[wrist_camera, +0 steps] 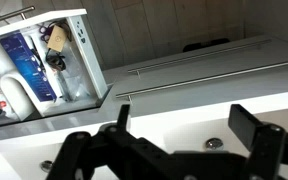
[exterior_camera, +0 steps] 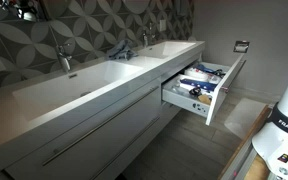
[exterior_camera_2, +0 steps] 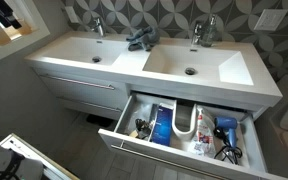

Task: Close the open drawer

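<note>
Open drawer (wrist_camera: 89,55) apart frm end effector (wrist_camera: 181,135)

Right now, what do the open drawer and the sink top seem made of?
Open drawer: glossy white front, likely painted or laminated board, no grain. Sink top: smooth white, softly reflective, probably ceramic or solid surface; can't tell which.

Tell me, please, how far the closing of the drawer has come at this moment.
Done: nothing yet; the open drawer is pulled far out, its clutter showing. In hand: the tool is open, empty and apart from the drawer in the wrist view. Left: reach the drawer front and push it in, level with the wide front beside it.
</note>
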Controlling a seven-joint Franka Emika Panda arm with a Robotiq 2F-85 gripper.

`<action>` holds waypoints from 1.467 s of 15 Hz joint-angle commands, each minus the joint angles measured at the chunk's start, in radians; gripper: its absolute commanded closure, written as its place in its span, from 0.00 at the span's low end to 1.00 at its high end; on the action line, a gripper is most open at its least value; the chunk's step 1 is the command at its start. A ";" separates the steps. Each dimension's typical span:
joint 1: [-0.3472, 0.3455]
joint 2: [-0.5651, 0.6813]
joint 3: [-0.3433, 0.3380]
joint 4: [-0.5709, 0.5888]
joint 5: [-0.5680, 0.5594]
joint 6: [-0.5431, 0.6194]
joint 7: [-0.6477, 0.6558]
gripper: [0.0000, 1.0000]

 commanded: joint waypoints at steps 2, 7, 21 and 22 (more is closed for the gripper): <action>0.009 0.003 -0.007 0.002 -0.005 -0.001 0.005 0.00; 0.009 0.003 -0.007 0.002 -0.005 -0.001 0.005 0.00; -0.160 0.123 -0.191 -0.031 -0.048 0.173 0.009 0.00; -0.184 0.145 -0.210 -0.034 -0.067 0.185 0.008 0.00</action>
